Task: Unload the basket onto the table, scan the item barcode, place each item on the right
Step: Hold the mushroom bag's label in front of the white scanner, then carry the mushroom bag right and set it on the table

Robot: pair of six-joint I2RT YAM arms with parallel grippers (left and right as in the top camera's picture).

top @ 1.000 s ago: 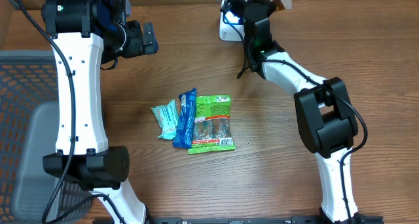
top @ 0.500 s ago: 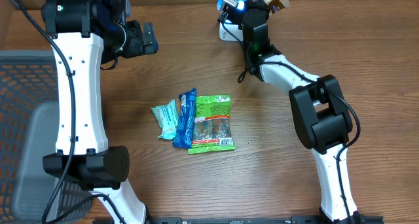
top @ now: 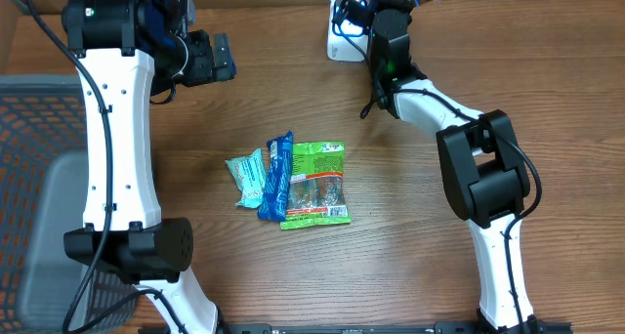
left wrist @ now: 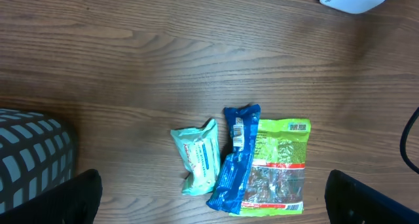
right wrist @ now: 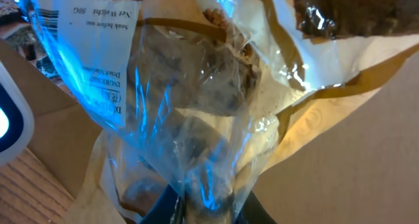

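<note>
Fingers (right wrist: 167, 211) of the right gripper (right wrist: 206, 207), clamped on the snack bag (right wrist: 196, 99), have tilted it into blue light from the scanner (top: 342, 47), so a read looks likely; left gripper (top: 223, 56) gapes.

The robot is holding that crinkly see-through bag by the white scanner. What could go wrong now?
The right gripper pinches the clear bag only at one narrow end, so it might slip or flop. The plastic is wrinkled and shiny, and the barcode sits at a curled edge, so the scanner may fail to read it.
</note>
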